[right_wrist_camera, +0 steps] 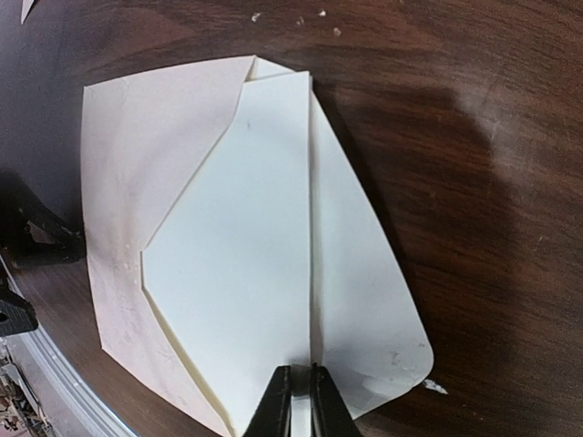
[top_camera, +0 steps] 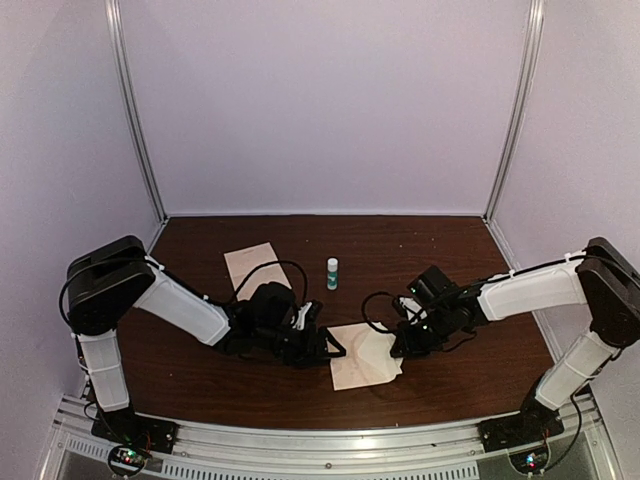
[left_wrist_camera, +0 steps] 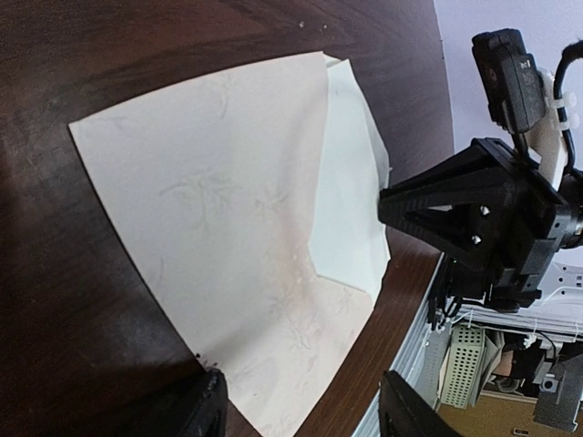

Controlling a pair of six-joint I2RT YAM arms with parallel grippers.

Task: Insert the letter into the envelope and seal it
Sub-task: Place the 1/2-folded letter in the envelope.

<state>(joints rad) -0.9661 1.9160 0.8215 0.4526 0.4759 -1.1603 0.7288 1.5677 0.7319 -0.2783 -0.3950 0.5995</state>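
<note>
Right end effector (right_wrist_camera: 293, 405), pinching the letter (right_wrist_camera: 237, 273), should ease it to the left into the envelope (right_wrist_camera: 118, 182) while the spread left end effector (left_wrist_camera: 301, 405) steadies it.

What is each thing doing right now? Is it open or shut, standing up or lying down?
envelope: lying flat, flap open, white inside showing, not sealed.
left gripper: open around the envelope's edge, gripping nothing.
right gripper: shut, pinching the letter at its edge.
bottle: standing upright.
loose paper sheet: lying flat, outside the envelope.
</note>
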